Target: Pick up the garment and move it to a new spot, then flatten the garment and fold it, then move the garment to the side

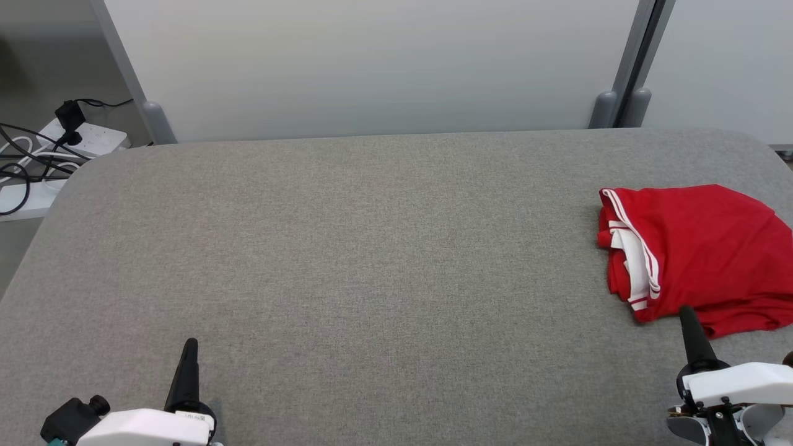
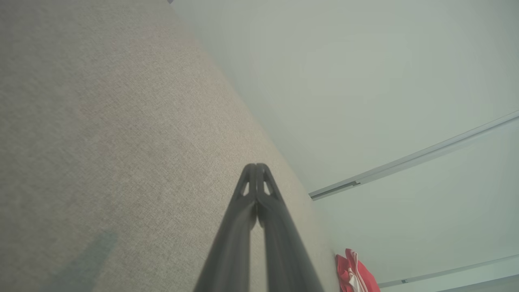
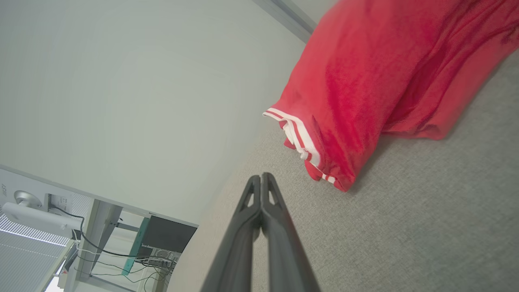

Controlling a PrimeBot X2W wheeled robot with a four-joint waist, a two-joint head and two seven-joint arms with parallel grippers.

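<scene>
Left gripper and right gripper show fingers together, empty: keep both shut and still, the garment already lies folded by the worktop's right edge.

Grey fabric table spreads across the middle; white power strip and black cables sit upper left, pale partition panels run along the top.

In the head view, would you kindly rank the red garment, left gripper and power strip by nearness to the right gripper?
1. red garment, just beyond the right gripper tip.
2. left gripper, across the table, near edge.
3. power strip, far left, off the table.
</scene>
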